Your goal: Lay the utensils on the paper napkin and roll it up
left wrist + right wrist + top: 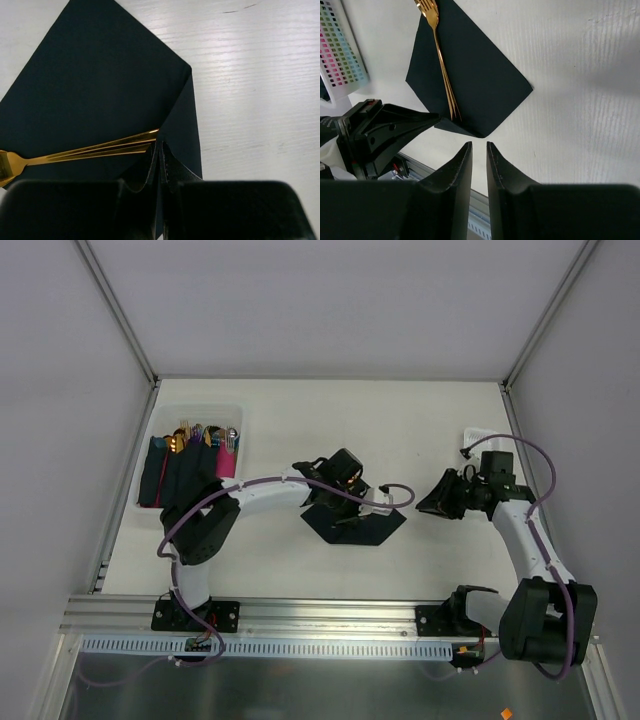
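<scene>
The dark navy paper napkin (pixel 372 530) lies mid-table with one corner folded up. Gold utensils (pixel 95 149) lie across it; a fork head (pixel 431 14) shows, and the slim handles run side by side under the fold. My left gripper (pixel 161 146) is shut on the napkin's lifted folded edge, right at the handle tips; it also shows in the top view (pixel 342 502). My right gripper (pixel 479 150) hovers just off the napkin's right corner (pixel 485 131), jaws a narrow gap apart with nothing between them. In the top view the right gripper (pixel 438 500) is right of the napkin.
A white bin (pixel 160 420) at the far left holds more cutlery and dark napkins, with a pink napkin (pixel 228 462) in it. A white plastic basket lies near the right arm. The metal rail (pixel 320 615) runs along the near edge.
</scene>
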Robot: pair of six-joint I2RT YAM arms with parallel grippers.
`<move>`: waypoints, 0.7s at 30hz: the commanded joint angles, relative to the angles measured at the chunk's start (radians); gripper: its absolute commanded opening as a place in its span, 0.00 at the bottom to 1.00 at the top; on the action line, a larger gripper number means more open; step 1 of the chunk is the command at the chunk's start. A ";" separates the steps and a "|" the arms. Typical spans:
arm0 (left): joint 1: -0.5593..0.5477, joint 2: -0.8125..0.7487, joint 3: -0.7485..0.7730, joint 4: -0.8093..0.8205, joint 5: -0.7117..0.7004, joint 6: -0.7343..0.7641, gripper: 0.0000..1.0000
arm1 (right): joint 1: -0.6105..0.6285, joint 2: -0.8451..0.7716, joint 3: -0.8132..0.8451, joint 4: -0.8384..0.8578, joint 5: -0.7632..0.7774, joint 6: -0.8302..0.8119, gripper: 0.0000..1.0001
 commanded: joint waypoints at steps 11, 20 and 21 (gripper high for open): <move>0.066 0.064 0.075 -0.011 0.057 0.035 0.00 | 0.109 0.018 -0.097 0.162 -0.083 0.123 0.11; 0.085 0.097 0.098 -0.009 0.061 0.026 0.00 | 0.241 0.080 -0.162 0.346 -0.102 0.256 0.07; 0.088 0.101 0.101 -0.011 0.063 0.025 0.00 | 0.254 0.084 -0.166 0.358 -0.102 0.279 0.07</move>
